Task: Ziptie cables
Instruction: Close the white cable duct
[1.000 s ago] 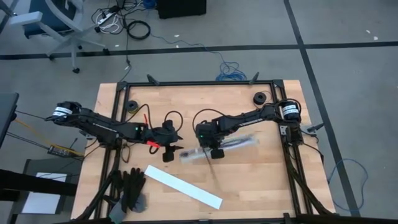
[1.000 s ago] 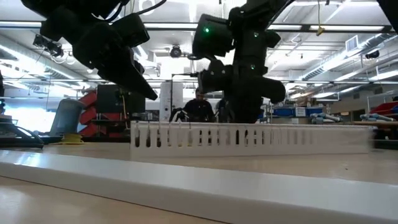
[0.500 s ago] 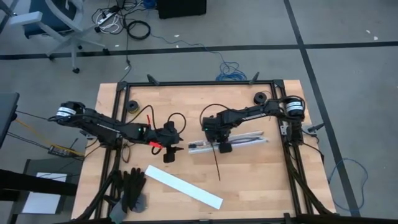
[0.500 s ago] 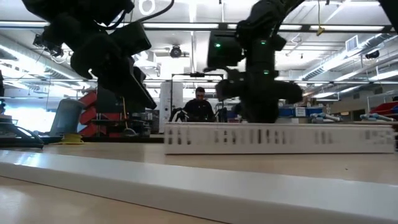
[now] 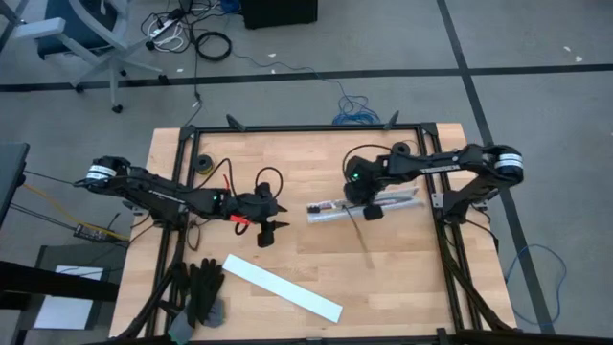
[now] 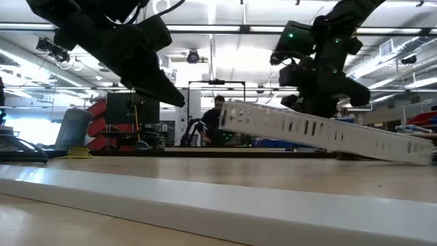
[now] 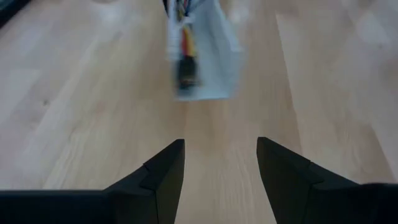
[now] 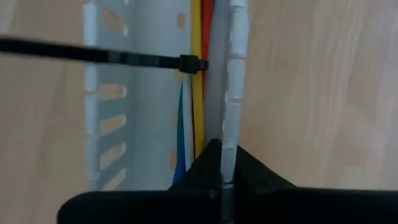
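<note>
The cables (image 8: pixel 198 81) lie inside the white slotted channel (image 5: pixel 362 205), a yellow, red, white and blue-green run along one wall, and a black ziptie (image 8: pixel 124 58) crosses them with its head sitting on the bundle, its long tail trailing out over the bench (image 5: pixel 316 163) toward about five o'clock in the overhead view. What has changed over the last second is the channel itself: it was lying flat near the middle of the bench under my right arm, and now it has been dragged toward three o'clock and tipped, so the low view shows its near end lifted clear of the wood while the far end stays down. My right end effector (image 8: pixel 221 163) is pinched together on the channel's slotted wall, and I judge that grip is what carried it. The ziptie looks looped but, from what I can see, not obviously cinched, so I read this as repositioning rather than finishing the tie. My left end effector (image 7: pixel 221 163) hovers over the bench at about nine o'clock of the channel, fingers (image 7: pixel 163 174) apart and holding nothing, facing the channel's open end where a dark plug (image 7: pixel 188 70) shows. I'd want that arm on the tail next; the tilt risks the wires sliding toward the low end.
</note>
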Controlling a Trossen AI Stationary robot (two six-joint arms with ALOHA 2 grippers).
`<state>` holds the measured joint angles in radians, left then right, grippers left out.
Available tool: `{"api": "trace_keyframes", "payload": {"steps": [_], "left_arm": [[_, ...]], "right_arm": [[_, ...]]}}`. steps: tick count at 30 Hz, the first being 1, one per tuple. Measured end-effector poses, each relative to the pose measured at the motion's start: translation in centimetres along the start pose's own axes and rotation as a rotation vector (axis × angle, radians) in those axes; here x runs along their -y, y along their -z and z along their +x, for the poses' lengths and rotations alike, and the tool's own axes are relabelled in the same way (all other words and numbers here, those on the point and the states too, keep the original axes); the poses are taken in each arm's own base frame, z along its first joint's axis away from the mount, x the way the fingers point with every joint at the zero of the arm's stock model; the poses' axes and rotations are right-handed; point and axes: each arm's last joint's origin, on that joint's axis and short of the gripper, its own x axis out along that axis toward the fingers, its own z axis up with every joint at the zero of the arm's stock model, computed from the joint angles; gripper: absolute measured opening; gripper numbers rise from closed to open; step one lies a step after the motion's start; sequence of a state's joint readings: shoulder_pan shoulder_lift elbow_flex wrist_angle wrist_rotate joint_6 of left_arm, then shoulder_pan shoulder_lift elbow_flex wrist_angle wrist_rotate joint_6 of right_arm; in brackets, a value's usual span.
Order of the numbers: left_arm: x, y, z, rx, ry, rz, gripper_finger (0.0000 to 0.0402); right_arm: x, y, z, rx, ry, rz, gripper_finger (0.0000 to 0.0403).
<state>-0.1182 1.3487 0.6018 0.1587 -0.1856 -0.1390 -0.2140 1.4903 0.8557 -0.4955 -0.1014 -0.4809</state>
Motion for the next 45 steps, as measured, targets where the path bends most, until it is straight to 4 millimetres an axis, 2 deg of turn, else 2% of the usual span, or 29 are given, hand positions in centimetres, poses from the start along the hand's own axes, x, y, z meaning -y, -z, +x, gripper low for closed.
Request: {"api": "trace_keyframes", "payload": {"steps": [6,10,15,25,31,33,39,45], "left_arm": [[-0.6,-0.5,0.1,0.047,-0.019,-0.073,0.0177],[-0.7,-1.0,0.1,0.1,-0.024,-0.088,0.0177],[-0.9,-1.5,0.0,0.152,-0.095,-0.094,0.0177],[-0.9,-1.1,0.0,0.115,-0.113,-0.083,0.0177],[-0.8,-1.2,0.0,0.12,-0.053,-0.098,0.0177],[-0.7,-1.2,0.1,0.112,-0.025,-0.115,0.0177],[-0.4,-1.2,0.0,0.101,0.068,-0.135,0.0177],[0.3,-1.5,-0.1,0.113,0.149,-0.148,0.0177]], "right_arm": [[0.1,0.8,-0.5,0.001,-0.082,-0.126,0.0],[0.4,1.3,-0.6,-0.023,-0.091,-0.092,0.0],[0.5,1.1,-0.5,0.05,-0.148,-0.048,0.0004],[0.5,1.5,-0.1,0.028,-0.096,-0.057,0.007],[0.7,1.5,-0.1,0.001,-0.048,0.022,0.0102],[0.8,1.3,-0.7,0.008,-0.011,0.045,0.0108],[1.0,0.2,-3.9,0.192,0.065,0.104,0.0122],[0.0,0.3,-7.4,0.295,0.077,0.235,0.0128]]}}
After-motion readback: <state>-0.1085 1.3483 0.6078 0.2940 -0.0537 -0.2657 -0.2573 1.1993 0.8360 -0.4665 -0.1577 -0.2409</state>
